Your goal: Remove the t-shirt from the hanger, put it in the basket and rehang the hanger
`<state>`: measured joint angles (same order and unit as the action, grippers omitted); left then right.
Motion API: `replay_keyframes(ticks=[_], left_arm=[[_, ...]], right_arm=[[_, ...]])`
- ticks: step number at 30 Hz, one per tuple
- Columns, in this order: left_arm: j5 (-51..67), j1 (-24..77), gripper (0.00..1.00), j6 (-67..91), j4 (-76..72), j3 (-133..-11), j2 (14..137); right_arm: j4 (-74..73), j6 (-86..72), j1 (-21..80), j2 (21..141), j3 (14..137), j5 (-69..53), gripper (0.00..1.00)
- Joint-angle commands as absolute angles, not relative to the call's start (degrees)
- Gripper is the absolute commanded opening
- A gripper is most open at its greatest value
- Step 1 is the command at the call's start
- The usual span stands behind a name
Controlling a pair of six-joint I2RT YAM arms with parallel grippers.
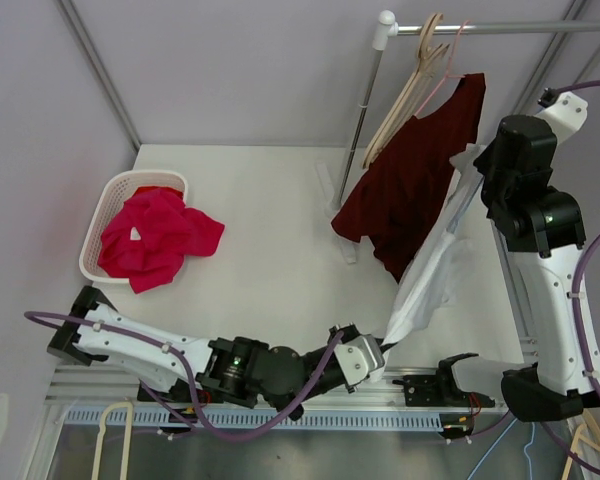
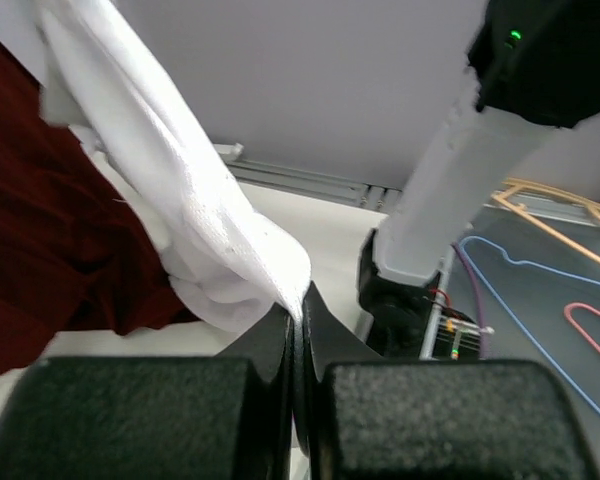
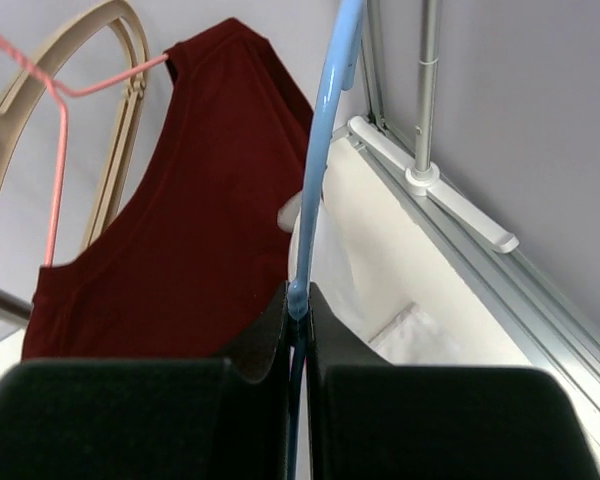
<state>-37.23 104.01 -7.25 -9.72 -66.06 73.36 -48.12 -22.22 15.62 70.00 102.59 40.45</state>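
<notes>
Left hand (image 2: 298,322) tight on white t-shirt (image 2: 185,205)

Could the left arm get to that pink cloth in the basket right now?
Probably not yet. The left gripper is shut on the white t-shirt, well away from the basket holding the pink cloth. Nothing on the table blocks the way, so after letting go, likely yes.

**RIGHT GRIPPER: HANGER CLAMPED**

My right gripper (image 3: 298,300) has its jaws closed on the wire of the blue hanger (image 3: 316,150), which curves upward from them. The white t-shirt (image 3: 412,335) hangs beneath. Beside it, a maroon shirt (image 3: 190,220) hangs on a pink hanger (image 3: 58,170) next to beige hangers (image 3: 122,140). The rack post (image 3: 427,90) stands at the worktop (image 3: 380,230) edge along the wall.
</notes>
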Motion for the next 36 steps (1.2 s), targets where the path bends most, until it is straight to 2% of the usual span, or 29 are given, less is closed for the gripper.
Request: replay_keyframes(ticks=[1,8,11,12,14,20,23,25,30,33,36], left_arm=[[-36.92,106.43,0.01,-0.28,-10.63,-61.46,70.93],[-35.35,104.87,0.01,10.53,-14.78,-53.08,72.15],[-22.09,92.76,0.01,19.06,-9.76,-54.49,73.47],[-19.54,86.46,0.01,20.03,-9.58,-55.28,74.0],[-16.8,81.93,0.01,20.13,-9.14,-57.03,75.49],[-9.69,66.48,0.01,23.54,8.3,-78.11,85.83],[-4.86,61.98,0.01,28.21,16.68,-90.6,93.57],[-2.02,61.7,0.01,28.91,18.81,-93.6,95.18],[2.63,63.1,0.01,30.23,14.77,-86.59,92.3],[2.29,65.47,0.01,26.56,16.51,-85.78,86.86],[0.36,65.31,0.01,23.31,23.54,-93.04,83.59]], right_arm=[[-44.03,-21.18,13.19,70.84,106.0,38.59,0.0],[-43.33,-21.0,12.3,71.28,106.17,35.96,0.0],[-44.55,-22.23,12.57,70.23,106.08,32.27,0.0],[-44.91,-22.67,12.57,69.53,106.08,31.39,0.0],[-45.87,-22.5,12.83,68.73,106.08,29.8,0.0],[-52.72,-24.08,13.44,66.98,109.6,16.64,0.0],[-54.31,-24.79,14.93,64.96,108.29,16.08,0.0],[-53.01,-23.48,15.21,63.21,106.19,18.88,0.0],[-45.37,-16.28,15.12,61.61,103.28,35.37,0.0],[-39.21,-9.95,13.55,63.88,104.05,37.7,0.0],[-35.61,-6.87,10.65,67.31,106.34,36.13,0.0]])
